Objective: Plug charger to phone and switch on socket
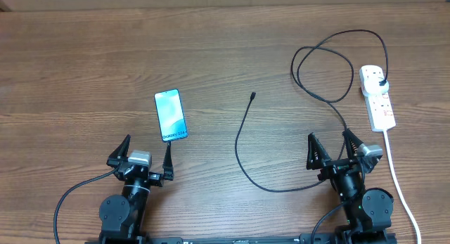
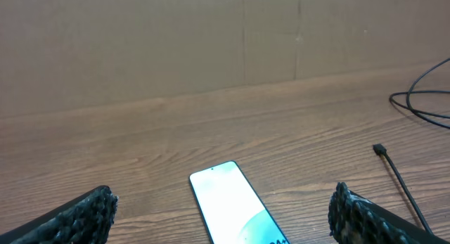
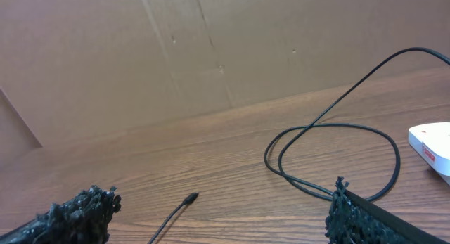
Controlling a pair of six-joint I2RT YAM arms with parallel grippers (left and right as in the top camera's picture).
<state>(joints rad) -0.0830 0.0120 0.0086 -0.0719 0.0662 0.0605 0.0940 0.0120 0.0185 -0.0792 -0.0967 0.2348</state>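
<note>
The phone [image 1: 171, 114] lies flat on the wooden table, its light blue screen lit; it also shows in the left wrist view [image 2: 235, 210]. My left gripper [image 1: 148, 152] is open and empty just in front of it. The charger, a thin black cable [image 1: 242, 152], runs from its loose connector tip [image 1: 252, 97] in loops to a white plug [image 1: 380, 83] seated in the white socket strip [image 1: 377, 96]. The tip also shows in the right wrist view [image 3: 190, 198] and in the left wrist view [image 2: 379, 150]. My right gripper [image 1: 331, 147] is open and empty, left of the strip.
The strip's thick white cord [image 1: 397, 181] runs down the right side toward the table's front edge, close beside my right arm. The black cable loops [image 3: 330, 156] lie between my right gripper and the back wall of brown board.
</note>
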